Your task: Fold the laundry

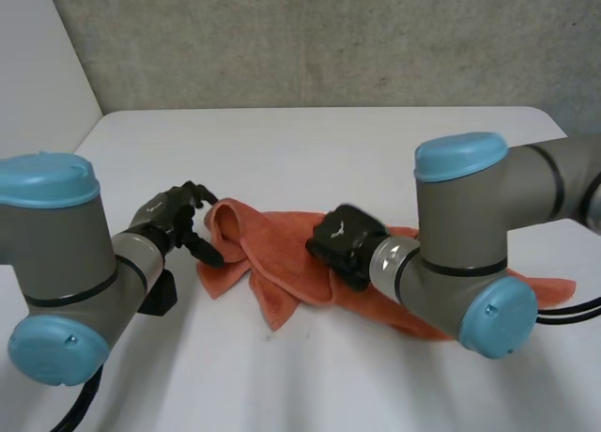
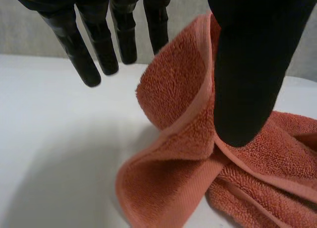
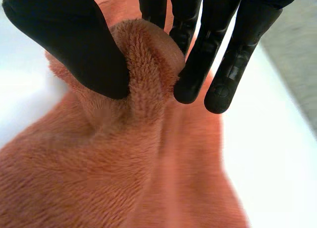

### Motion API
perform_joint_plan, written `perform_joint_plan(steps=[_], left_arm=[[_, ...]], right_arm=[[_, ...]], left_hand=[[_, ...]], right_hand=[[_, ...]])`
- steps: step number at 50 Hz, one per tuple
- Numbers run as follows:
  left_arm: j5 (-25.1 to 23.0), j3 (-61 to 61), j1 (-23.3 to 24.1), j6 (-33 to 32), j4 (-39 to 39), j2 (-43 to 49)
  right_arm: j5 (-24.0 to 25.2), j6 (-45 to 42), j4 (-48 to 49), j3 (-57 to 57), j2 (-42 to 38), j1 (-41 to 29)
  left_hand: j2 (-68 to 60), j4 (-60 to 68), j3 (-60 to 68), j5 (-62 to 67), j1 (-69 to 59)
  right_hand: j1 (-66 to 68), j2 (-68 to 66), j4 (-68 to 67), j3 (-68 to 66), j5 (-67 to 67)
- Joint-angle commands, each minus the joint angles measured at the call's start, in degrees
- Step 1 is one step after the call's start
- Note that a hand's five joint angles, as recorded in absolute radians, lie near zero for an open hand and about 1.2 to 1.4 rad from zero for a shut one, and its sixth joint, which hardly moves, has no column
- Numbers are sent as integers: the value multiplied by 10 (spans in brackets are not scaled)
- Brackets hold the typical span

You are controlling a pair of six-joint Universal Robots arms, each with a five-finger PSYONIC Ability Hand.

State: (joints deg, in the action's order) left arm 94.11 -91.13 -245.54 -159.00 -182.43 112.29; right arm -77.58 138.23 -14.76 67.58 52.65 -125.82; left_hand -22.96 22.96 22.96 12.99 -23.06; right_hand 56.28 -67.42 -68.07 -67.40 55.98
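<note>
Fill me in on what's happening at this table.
The robot is working on an orange towel lying crumpled on the white table. Its left hand is open around the towel's raised end, not yet gripping it. Its right hand pinches a bunched ridge near the middle. Nothing is folded neatly yet.

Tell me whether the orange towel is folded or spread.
Neither: crumpled. The towel lies bunched in twisted ridges, one pinched by the right hand.

Fuzzy terry towel [image 1: 272,263], smooth matt table [image 1: 282,150]
</note>
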Motion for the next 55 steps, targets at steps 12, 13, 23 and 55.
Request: perform_joint_plan(steps=[12, 13, 23, 55], left_arm=[[12, 91, 0, 11, -1, 111], [12, 91, 0, 11, -1, 111], [13, 113, 0, -55, -8, 143], [-18, 135, -42, -330, -369, -15]], right_arm=[[-134, 60, 59, 122, 110, 108], [-134, 60, 59, 122, 110, 109], [-136, 17, 3, 146, 133, 155], [-70, 158, 457, 143, 242, 184]], left_hand=[[-570, 570, 570, 570, -569], [-570, 570, 570, 570, -569], [-570, 570, 570, 570, -569], [-570, 570, 570, 570, -569]], right_hand=[[237, -126, -119, -126, 140], [237, -126, -119, -126, 140], [237, -126, -119, -126, 140], [237, -126, -119, -126, 140]])
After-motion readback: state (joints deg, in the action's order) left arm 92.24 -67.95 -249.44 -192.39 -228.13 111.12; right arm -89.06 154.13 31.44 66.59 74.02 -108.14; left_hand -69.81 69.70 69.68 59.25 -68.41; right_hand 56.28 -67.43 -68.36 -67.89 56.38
